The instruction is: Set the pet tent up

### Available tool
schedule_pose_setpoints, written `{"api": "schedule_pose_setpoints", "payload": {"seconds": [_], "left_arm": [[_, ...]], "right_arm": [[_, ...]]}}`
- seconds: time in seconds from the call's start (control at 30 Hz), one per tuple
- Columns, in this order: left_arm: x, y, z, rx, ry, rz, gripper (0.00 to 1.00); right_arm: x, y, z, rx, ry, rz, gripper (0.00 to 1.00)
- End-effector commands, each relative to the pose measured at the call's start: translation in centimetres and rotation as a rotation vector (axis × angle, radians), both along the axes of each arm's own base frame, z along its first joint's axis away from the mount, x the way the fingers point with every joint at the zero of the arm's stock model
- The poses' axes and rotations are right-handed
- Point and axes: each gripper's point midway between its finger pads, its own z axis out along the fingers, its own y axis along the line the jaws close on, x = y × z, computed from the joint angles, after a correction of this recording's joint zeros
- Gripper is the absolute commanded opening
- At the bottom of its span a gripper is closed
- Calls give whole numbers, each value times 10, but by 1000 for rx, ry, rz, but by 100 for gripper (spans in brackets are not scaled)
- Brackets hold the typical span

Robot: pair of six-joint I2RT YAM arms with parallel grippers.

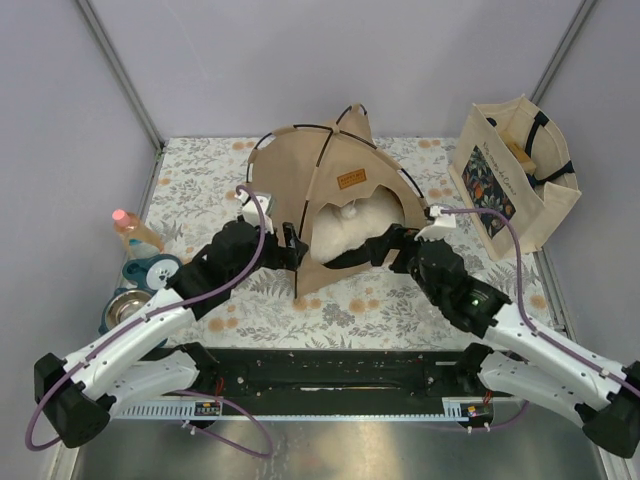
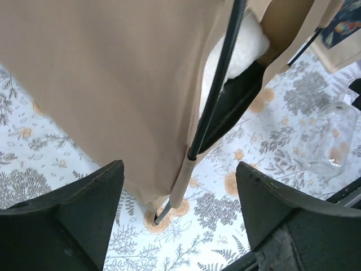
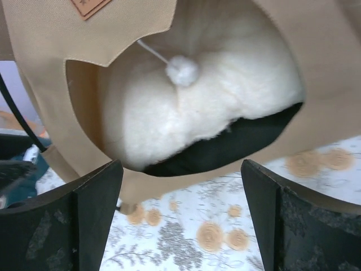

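The tan pet tent (image 1: 335, 195) stands upright on the floral mat, its black poles crossing at the peak. Its arched doorway faces me, with a white fluffy cushion (image 3: 214, 101) inside and a white pom-pom (image 3: 181, 70) hanging in the opening. My left gripper (image 1: 290, 250) is at the tent's front left corner. It is open, and in the left wrist view (image 2: 180, 209) the foot of a black pole (image 2: 217, 84) stands between its jaws, touching neither. My right gripper (image 1: 385, 245) is open in front of the doorway (image 3: 181, 214), with the tan cloth below the doorway and the mat showing between its fingers (image 3: 84, 220).
A beige tote bag (image 1: 515, 180) with a dark floral print stands at the back right. At the left edge are an orange bottle (image 1: 135, 232), a teal and white item (image 1: 152, 270) and a metal bowl (image 1: 125, 305). Grey walls close off the back and sides.
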Motion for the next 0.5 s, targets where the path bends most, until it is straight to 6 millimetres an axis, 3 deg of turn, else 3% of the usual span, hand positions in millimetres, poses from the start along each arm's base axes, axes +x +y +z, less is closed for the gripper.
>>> {"api": "schedule_pose_setpoints", "payload": {"seconds": [0.0, 0.1, 0.27, 0.4, 0.47], "left_arm": [[5, -13, 32, -97, -119, -48, 83], [13, -25, 34, -97, -150, -82, 73], [42, -19, 15, 46, -100, 23, 40], [66, 19, 11, 156, -81, 241, 2], [75, 47, 13, 191, -75, 358, 0]], "right_arm": [[-7, -39, 17, -171, -26, -46, 95], [-15, -31, 34, -158, -45, 27, 95], [-23, -27, 44, -140, -49, 76, 95], [-24, -34, 44, -161, -53, 61, 95], [-24, -36, 43, -164, -55, 59, 95]]}}
